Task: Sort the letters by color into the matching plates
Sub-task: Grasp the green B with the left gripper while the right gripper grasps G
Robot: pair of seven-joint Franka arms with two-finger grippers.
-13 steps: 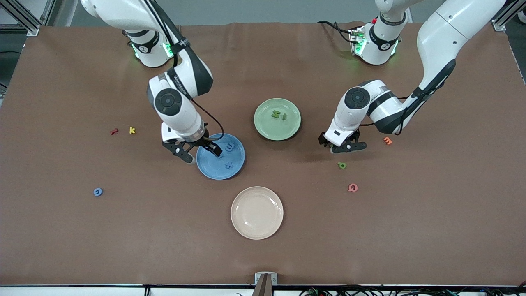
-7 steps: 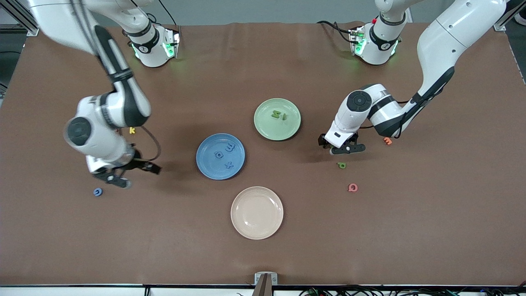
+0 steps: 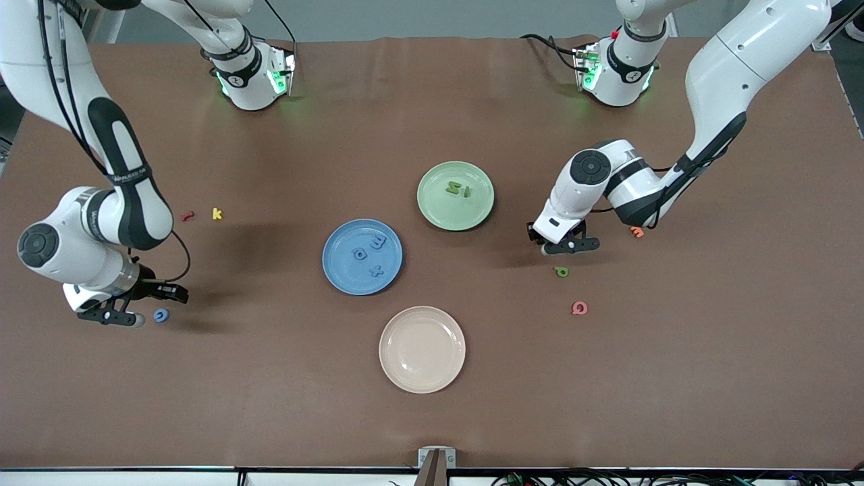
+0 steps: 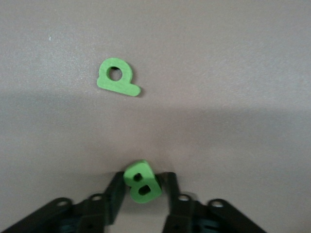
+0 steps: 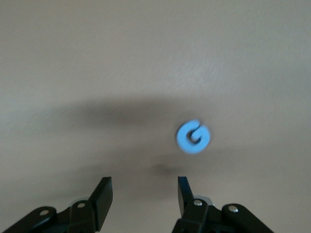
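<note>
The blue plate (image 3: 362, 256) sits mid-worktop (image 3: 432, 418) and holds three blue letters (image 3: 370, 253). The green plate (image 3: 455, 196), just farther from the front camera than the blue plate, holds two green letters (image 3: 459, 190). The beige plate (image 3: 422, 349), nearer the camera than the blue plate, is bare. The left tool (image 3: 563, 244) hovers toward the left arm's end from the blue plate, pinching a green B (image 4: 141, 181) over bare worktop beside a loose green P (image 3: 561, 271); a pink letter (image 3: 579, 308) and an orange letter (image 3: 636, 231) lie near. The right tool (image 3: 120, 317), spread wide, hangs low toward the right arm's end from the blue plate, just beside a blue G (image 3: 160, 314). Red (image 3: 187, 216) and yellow (image 3: 217, 214) letters lie apart from it.
</note>
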